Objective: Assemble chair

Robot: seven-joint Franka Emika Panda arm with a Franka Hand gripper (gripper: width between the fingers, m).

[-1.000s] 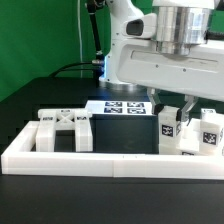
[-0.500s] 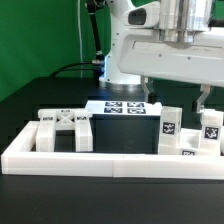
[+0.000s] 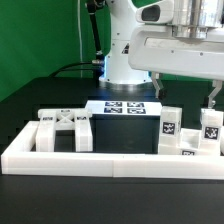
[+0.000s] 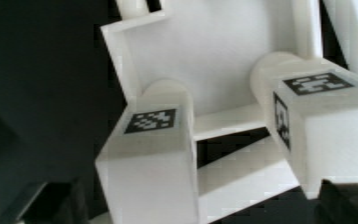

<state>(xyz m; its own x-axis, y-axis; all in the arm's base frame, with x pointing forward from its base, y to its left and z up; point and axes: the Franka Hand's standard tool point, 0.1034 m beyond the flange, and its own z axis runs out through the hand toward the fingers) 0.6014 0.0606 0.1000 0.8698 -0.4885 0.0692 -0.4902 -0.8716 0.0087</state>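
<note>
Jaws wide apart, gripping nothing, above upright tagged chair pieces (image 3: 170,130), X-braced frame (image 3: 62,128) well apart

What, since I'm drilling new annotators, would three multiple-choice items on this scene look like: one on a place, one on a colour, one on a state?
1. Where is the X-braced frame?
A. On the exterior view's left, behind the border wall
B. Off the table
C. Stacked on another piece

2. What colour are the chair pieces?
A. Red
B. White
C. Blue

3. How is the gripper?
A. Open, holding nothing
B. Shut on a leg
C. Out of view

Answers:
1 A: the frame stands on the table at that side, just behind the wall.
2 B: every piece is white, with black-and-white tags.
3 A: its fingers stand wide apart above the pieces.
</note>
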